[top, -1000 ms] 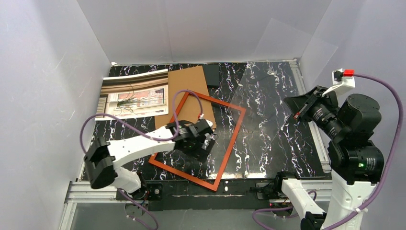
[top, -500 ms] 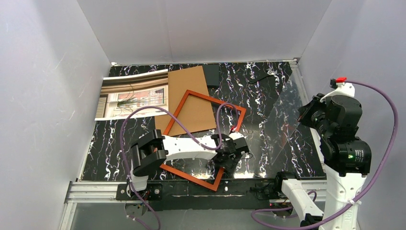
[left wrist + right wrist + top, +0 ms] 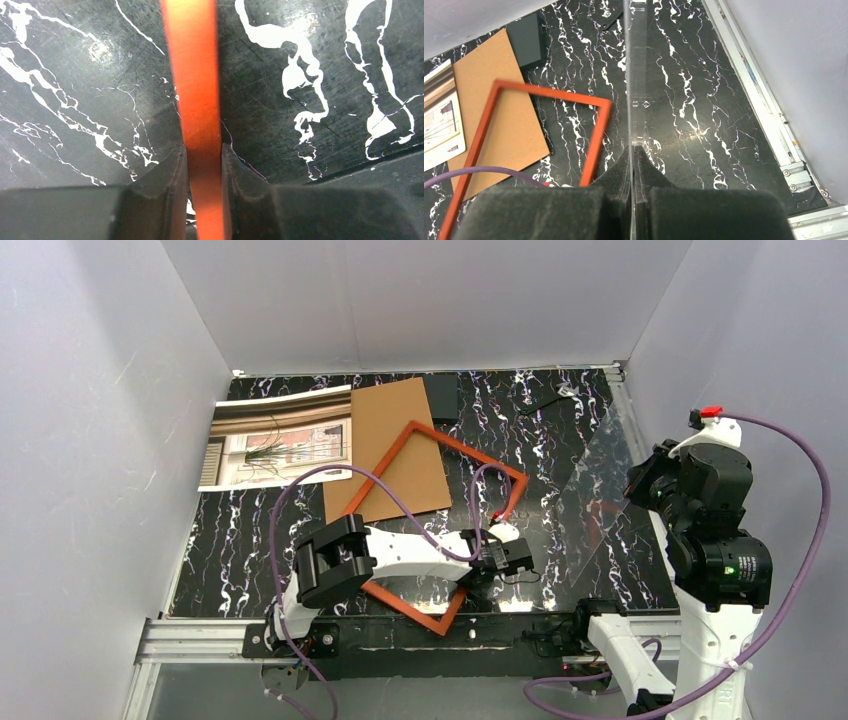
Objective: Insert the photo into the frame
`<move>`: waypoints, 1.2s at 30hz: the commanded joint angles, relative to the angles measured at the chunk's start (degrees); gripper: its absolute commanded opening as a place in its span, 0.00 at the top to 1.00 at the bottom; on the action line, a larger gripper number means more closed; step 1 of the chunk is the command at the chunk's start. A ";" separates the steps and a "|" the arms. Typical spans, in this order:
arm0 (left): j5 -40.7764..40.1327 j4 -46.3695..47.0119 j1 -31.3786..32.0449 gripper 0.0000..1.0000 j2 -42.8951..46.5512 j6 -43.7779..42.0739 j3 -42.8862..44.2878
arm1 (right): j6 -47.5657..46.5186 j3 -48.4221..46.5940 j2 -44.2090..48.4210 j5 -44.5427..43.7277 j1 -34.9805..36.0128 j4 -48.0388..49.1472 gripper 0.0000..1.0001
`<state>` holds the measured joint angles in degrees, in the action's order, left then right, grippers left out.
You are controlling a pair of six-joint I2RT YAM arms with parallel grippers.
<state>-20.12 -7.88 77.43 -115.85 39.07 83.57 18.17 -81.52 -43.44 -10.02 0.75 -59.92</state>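
Frame (image 3: pixel 195 100) border between the left jaws

A glossy, finely scratched black marble-look top veined in white is gleaming on the bench (image 3: pixel 230 540). The frame (image 3: pixel 195 75) is showing a smooth, satin orange-red face. The fingers (image 3: pixel 160 195) of the left tool (image 3: pixel 202 155) are appearing as matt black plastic. The brown cardboard board (image 3: pixel 395 430) is looking dull and matt, while the clear sheet (image 3: pixel 638 75) is glinting, glassy and transparent.

Purple-cabled white arms (image 3: pixel 405 552), seemingly black fingers (image 3: pixel 159 197)
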 commanded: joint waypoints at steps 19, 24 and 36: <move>5.45 -14.34 -5.63 1.00 20.77 -6.81 15.11 | 0.41 -5.48 0.86 5.26 -0.14 2.63 0.99; 18.24 -5.59 -11.13 1.00 22.80 -0.06 14.84 | 0.97 -6.64 0.65 6.44 -0.13 2.37 0.99; 38.60 16.66 -14.14 1.00 18.06 9.28 17.27 | 0.99 -6.46 0.64 9.01 -0.14 2.65 0.99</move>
<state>10.81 -1.85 63.13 -97.01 46.04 98.37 19.07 -86.17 -42.96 -2.26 0.75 -60.29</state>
